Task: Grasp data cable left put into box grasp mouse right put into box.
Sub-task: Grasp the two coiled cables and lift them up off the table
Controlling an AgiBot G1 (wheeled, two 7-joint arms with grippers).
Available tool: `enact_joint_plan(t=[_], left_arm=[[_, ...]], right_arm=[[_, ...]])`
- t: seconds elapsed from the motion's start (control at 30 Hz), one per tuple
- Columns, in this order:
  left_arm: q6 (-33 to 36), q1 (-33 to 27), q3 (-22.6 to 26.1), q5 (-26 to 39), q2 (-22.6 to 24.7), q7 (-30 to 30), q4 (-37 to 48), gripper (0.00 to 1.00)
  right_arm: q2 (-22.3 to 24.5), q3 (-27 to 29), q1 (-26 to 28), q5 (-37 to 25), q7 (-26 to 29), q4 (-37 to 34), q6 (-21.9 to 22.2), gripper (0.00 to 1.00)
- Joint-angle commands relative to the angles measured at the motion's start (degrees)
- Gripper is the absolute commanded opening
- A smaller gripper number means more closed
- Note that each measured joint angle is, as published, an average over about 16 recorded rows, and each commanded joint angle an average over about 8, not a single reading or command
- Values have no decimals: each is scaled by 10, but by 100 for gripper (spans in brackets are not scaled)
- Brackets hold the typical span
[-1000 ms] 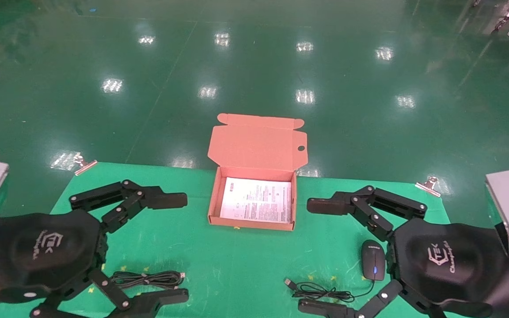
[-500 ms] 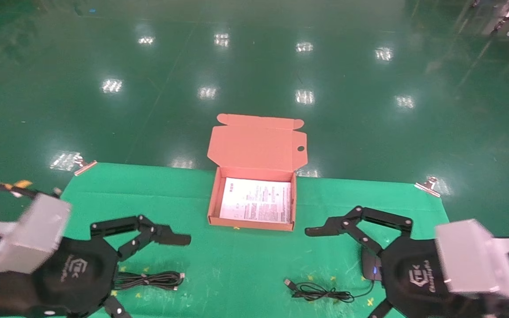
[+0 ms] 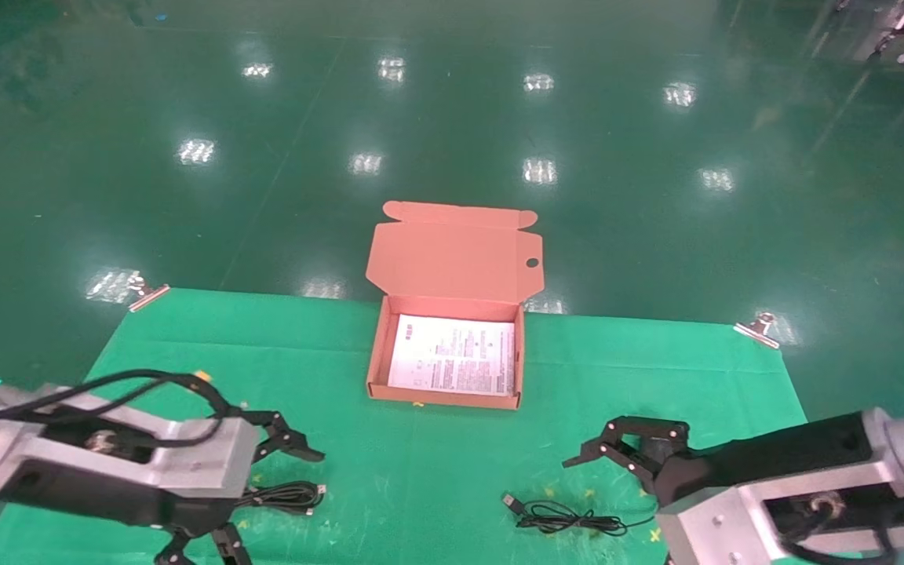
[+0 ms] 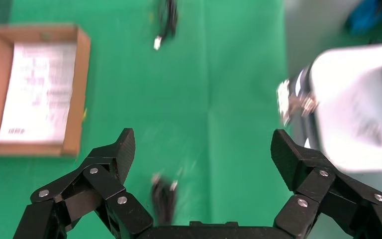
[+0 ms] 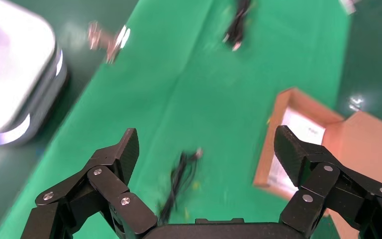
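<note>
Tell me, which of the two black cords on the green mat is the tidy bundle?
The data cable beside the left pincer, looped into a narrow bundle. The other cord, near the right pincer, lies loosely tangled.

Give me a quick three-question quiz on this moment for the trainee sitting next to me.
1. True or false: the data cable already lies inside the box.
2. What lies in the box right now? A) a printed sheet B) a mouse C) a coiled cable
3. Fill in: above the green mat, the left gripper and the right gripper both stand ____.

Key: 1 false, it lies on the mat under the left gripper; 2 A; 3 open.
</note>
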Motion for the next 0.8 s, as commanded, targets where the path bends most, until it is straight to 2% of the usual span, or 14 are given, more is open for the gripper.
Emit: enact_joint_plan(t=[0.03, 0.23, 0.43, 0.6, 0.8], left_arm=[[-2, -23, 27, 41, 17, 10, 8, 100], [-33, -31, 66, 126, 49, 12, 28, 100], [-79, -19, 85, 183, 73, 10, 57, 100], [-104, -12, 92, 202, 95, 13, 103, 100], [-122, -3, 89, 191, 122, 26, 196, 100]], right_arm=[[-7, -19, 9, -28, -15, 0, 3, 100], [-36, -59, 20, -113, -43, -2, 22, 100], [-65, -84, 14, -181, -48, -12, 54, 100], [-88, -97, 4, -214, -38, -39, 78, 100], [-122, -106, -5, -233, -27, -98, 100, 100]])
